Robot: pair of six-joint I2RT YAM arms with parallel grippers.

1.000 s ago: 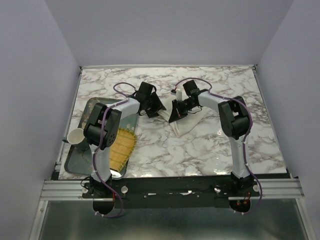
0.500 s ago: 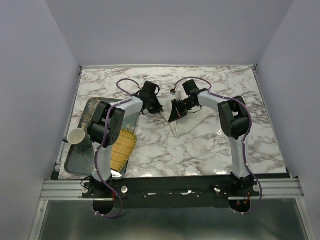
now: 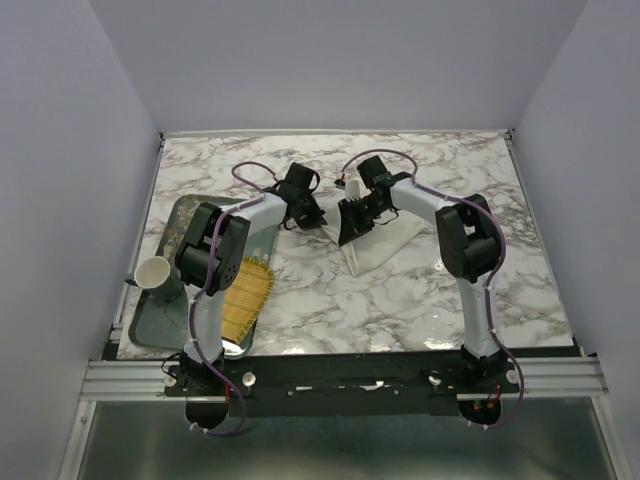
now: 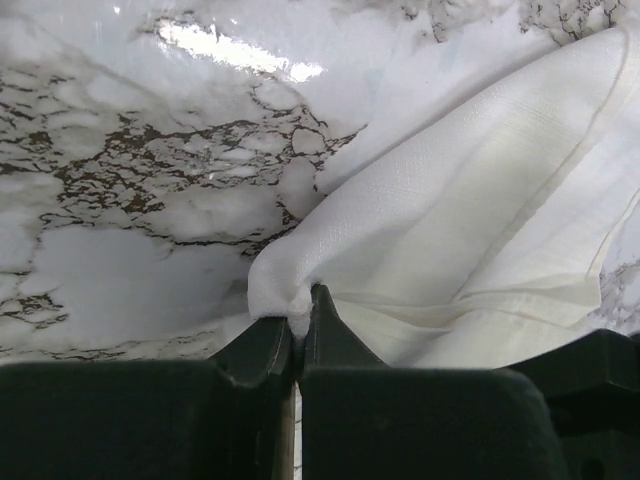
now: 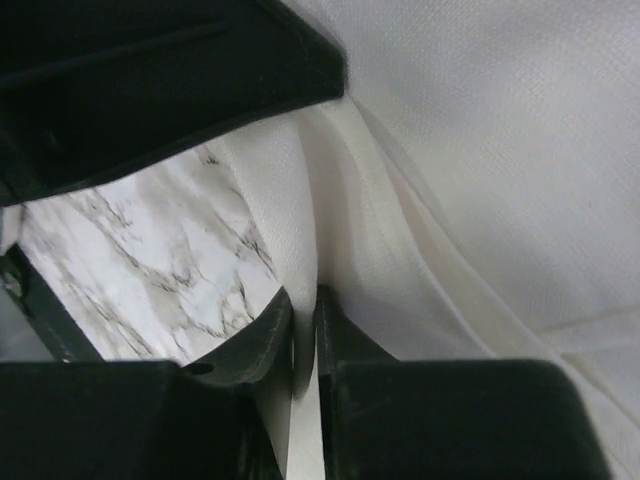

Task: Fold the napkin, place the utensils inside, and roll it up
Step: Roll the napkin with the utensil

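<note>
- Left arm [image 3: 255, 212] has swung in toward the cloth over the last second. Its jaws were spread wide and are now pinched together. The right arm [image 3: 430, 205] only nudged a bit toward the far side, and the napkin [image 3: 385, 240] has barely shifted.
- Far left is the tray [image 3: 150, 325] with a cup [image 3: 152, 272] at its edge and a yellow mat [image 3: 245, 292] on it. None of that is being touched.
- Left jaws are closed tight on a small bunched-up corner at the napkin's left end.
- The napkin lies mid-tabletop [image 3: 400, 300] between the two arms, partly folded, with its pointed end toward the near edge.
- Handling-wise I'd guess it's light, soft and floppy. It'll sag and crease anywhere it isn't supported, so corners and the hemmed edge are the spots to grab, both ends moved together.
- Right jaws are down to a thin slit with a folded edge of the cloth caught in it.
- The top view gives the whole layout, but the arms hide both grips. Only the wrist cameras show the cloth actually pinched, plus the layered hems. I can't see a spoon in any view.
</note>
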